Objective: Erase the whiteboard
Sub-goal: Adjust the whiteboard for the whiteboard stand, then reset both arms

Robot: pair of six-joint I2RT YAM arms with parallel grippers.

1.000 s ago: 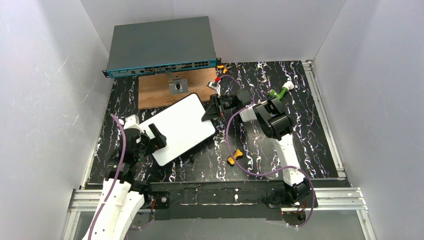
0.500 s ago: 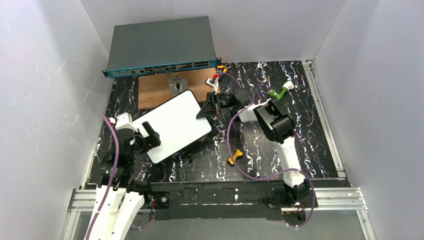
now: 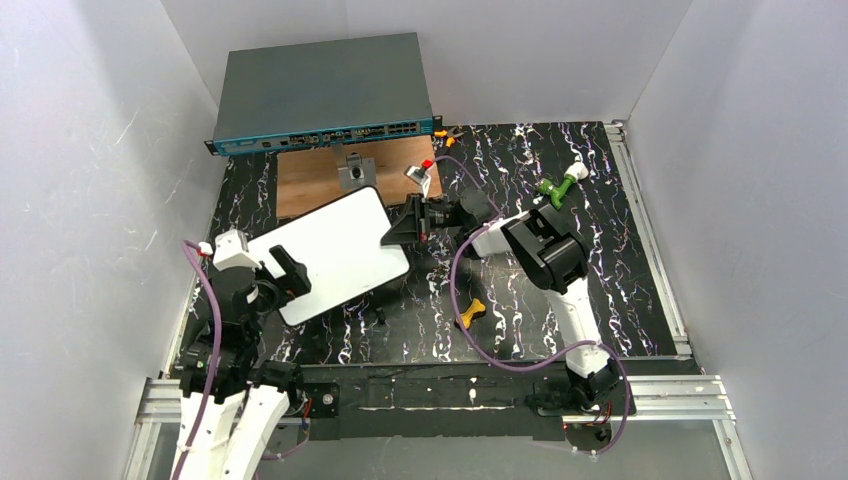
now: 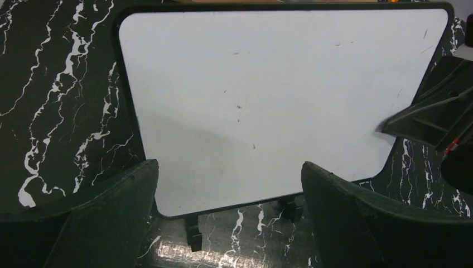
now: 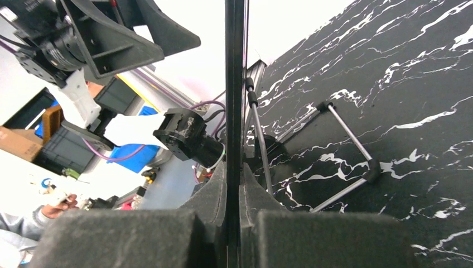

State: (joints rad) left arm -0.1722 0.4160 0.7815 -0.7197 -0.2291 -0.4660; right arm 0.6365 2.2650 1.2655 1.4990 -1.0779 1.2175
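Dark worktop (image 3: 620,260) below: I am steadying the whiteboard (image 3: 330,250) with the right tool (image 3: 402,225), closed on its right edge, while the left tool (image 3: 288,275) is hovering wide open.

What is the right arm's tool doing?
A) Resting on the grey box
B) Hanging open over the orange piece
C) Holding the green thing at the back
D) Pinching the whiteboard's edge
D: in the right wrist view the right tool is shut on the thin black rim of the whiteboard.
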